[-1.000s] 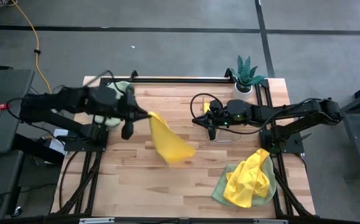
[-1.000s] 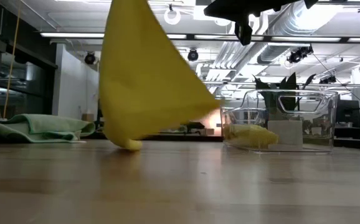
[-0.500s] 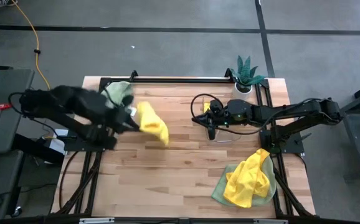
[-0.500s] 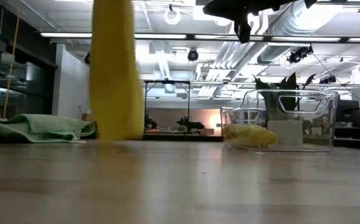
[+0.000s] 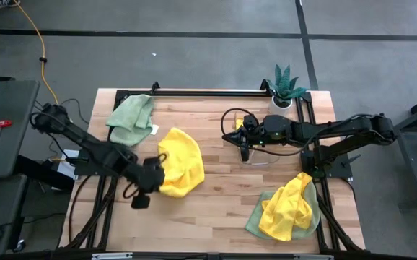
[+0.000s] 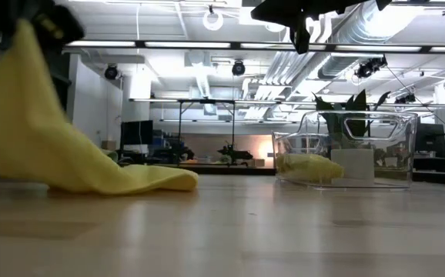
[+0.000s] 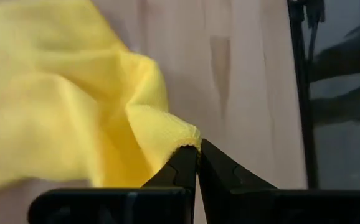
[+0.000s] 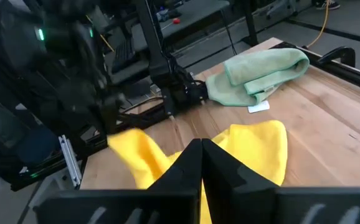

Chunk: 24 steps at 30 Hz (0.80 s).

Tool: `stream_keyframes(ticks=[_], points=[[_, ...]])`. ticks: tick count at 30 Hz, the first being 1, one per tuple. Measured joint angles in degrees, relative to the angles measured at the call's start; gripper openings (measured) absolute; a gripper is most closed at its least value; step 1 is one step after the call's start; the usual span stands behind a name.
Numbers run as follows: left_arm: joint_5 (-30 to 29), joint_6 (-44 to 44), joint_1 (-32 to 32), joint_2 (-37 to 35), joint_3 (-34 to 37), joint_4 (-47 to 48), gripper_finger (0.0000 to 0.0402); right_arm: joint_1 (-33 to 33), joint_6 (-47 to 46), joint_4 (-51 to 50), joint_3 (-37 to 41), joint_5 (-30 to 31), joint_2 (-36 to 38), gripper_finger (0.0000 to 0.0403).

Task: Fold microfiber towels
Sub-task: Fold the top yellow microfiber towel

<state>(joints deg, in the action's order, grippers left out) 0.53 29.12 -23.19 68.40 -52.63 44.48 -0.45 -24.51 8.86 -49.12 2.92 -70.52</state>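
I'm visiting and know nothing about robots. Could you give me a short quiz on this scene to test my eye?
1. True or false: the left pincer is shut on a corner of the yellow towel.
2. Where is the folded green towel? A) the table's far left corner B) inside the clear bin
3. Fill in: the right pincer holds ____.

Key: 1 true; 2 A; 3 nothing

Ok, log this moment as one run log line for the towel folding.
left gripper: shut on yellow towel corner, towel partly on table | right gripper: shut, waiting mid-table | pile: unfolded
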Motion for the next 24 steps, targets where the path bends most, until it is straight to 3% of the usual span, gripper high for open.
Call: stream_keyframes(ticks=[3, 10, 19, 24], points=[[0.1, 8.3, -3.3, 1.3, 4.7, -8.3, 0.0, 0.0, 0.0, 0.0, 0.0, 0.0, 0.0, 0.0], [-3.1, 23.9, -9.5, 6.7, 9.9, -16.0, 0.0, 0.0, 0.0, -0.9, 0.0, 0.0, 0.0, 0.0], [2.4, 32.6, -12.5, 18.1, 9.9, -17.8, 0.0007, 0.0, 0.0, -2.7, 0.0, 0.1, 0.0, 0.0], [5.8, 32.2, -12.2, 19.4, 9.8, -20.5, 0.0042, 0.0, 0.0, -3.0, 0.0, 0.1, 0.0, 0.0]])
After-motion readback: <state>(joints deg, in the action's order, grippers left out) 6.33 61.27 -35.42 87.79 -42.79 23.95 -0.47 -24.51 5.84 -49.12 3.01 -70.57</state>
